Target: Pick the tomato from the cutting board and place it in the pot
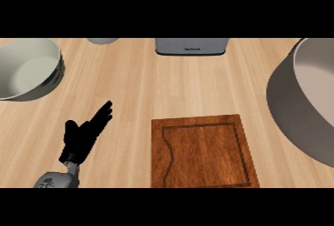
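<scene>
A brown wooden cutting board [203, 151] lies at the lower middle of the counter, and nothing rests on it. No tomato shows anywhere. A large grey pot [306, 99] stands at the right edge, cut off by the frame, with its inside mostly out of sight. My left hand [85, 132] rests open at the lower left, fingers straight and pointing up and right, well left of the board. My right hand is out of the picture.
A pale round bowl [26, 66] sits at the upper left. A grey flat appliance [190, 46] is at the top middle, with a small grey round object [102, 40] to its left. Light wooden counter [150, 84] runs between them.
</scene>
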### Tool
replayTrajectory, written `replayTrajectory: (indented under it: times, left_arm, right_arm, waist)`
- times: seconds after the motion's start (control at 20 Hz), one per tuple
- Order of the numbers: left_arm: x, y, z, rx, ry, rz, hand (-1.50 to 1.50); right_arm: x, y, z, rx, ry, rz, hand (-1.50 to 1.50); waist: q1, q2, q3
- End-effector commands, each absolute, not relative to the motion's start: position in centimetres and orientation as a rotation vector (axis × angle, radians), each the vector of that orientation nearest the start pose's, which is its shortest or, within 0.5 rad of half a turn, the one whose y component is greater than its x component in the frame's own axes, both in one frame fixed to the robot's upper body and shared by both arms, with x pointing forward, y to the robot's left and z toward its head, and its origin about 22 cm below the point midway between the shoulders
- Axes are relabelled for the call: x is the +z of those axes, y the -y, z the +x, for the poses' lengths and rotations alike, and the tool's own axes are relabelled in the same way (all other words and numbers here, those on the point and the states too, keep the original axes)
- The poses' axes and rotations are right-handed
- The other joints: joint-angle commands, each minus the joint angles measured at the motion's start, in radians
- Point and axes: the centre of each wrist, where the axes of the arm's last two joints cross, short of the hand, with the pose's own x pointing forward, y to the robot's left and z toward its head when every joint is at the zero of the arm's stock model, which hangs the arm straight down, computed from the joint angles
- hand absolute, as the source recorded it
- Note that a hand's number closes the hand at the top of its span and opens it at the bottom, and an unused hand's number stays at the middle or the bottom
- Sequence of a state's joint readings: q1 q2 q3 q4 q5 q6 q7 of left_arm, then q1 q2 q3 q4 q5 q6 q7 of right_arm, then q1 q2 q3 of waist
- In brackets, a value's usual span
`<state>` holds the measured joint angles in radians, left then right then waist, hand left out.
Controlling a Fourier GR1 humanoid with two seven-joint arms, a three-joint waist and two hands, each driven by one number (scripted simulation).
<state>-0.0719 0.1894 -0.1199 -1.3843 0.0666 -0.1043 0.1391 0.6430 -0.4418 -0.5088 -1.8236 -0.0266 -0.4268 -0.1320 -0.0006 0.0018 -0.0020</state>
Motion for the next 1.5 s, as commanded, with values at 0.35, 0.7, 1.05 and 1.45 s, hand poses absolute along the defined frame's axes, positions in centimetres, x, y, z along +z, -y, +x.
replayTrajectory:
  times: [0.35,0.7,1.05,1.45]
  left_arm:
    - [-1.0,-23.0,26.4,-0.305,1.284,-0.048,0.0]
    - [-3.3,-23.7,26.7,-0.292,1.304,-0.081,0.0]
    - [-1.9,-22.8,26.7,-0.314,1.292,-0.09,0.0]
    - [-1.5,-21.3,27.5,-0.359,1.307,-0.088,0.0]
  right_arm:
    - [17.0,43.4,15.5,0.063,1.176,-1.323,1.5]
    - [17.7,43.9,23.3,0.176,1.069,-1.309,1.5]
    - [15.9,45.5,26.5,0.387,0.752,-1.439,1.5]
    - [11.7,45.4,29.2,0.465,0.435,-1.165,1.5]
  waist:
    - [0.02,0.002,0.001]
    - [0.027,0.006,0.001]
    - [0.058,0.013,0.002]
    - [0.081,0.025,0.004]
